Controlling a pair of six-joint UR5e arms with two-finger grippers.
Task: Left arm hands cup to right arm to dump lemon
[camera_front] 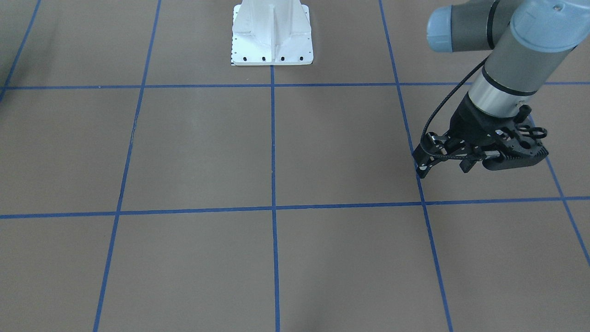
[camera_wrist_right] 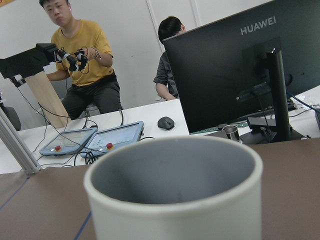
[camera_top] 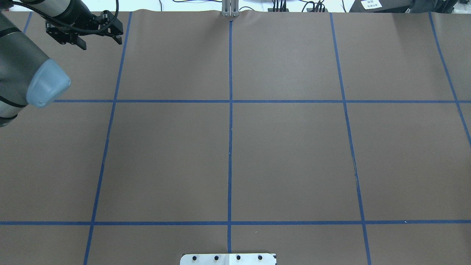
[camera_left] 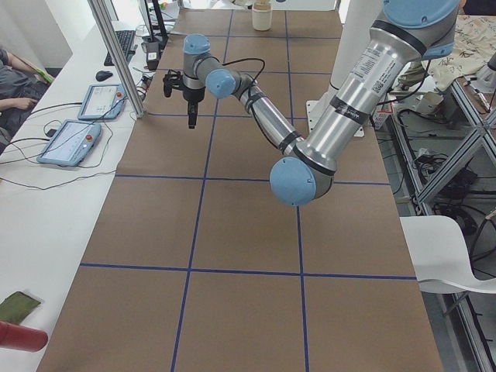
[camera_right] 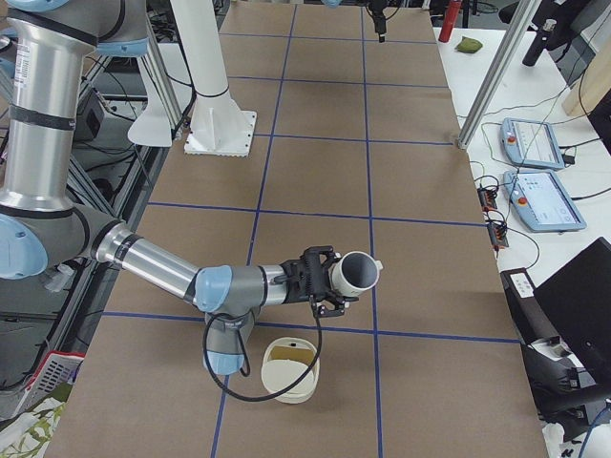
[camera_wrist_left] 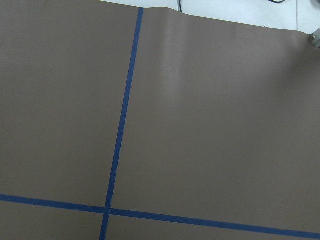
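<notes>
The cup (camera_wrist_right: 175, 200) is cut off at 6 o'clock in the right wrist view, and its rim hides its floor. From the right side, the right gripper (camera_right: 336, 279) can be seen holding the cup, but what lies in the bowl (camera_right: 291, 391) is hard to tell. Overhead, the left arm (camera_top: 18, 66) runs off at 9 o'clock.

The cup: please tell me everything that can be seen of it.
The cup is a white mug with a grey inside; nothing shows in the part of the inside seen. It sits about upright, mouth up, above the brown table, at the tip of the right gripper. A small white stub, maybe its handle, sticks out opposite the gripper. No lettering shows.
</notes>
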